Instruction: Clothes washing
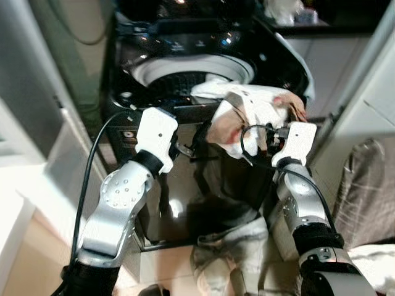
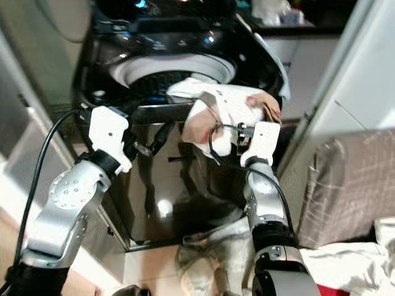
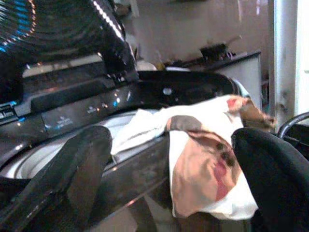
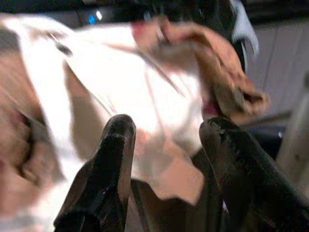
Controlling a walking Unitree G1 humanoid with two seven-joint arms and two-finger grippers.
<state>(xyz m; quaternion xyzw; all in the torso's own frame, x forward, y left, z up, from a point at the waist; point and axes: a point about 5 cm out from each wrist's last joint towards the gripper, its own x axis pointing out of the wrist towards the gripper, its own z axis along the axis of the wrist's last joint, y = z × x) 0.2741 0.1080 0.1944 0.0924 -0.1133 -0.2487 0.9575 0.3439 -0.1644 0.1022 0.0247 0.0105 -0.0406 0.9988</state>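
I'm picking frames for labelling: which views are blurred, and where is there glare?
Right wrist view: blurred, the cloth smeared, with the right hand open before it. Left wrist view: sharper, with streaky glare on the washer lid. Eye views: soft, with a bright spot reflected on the washer front.
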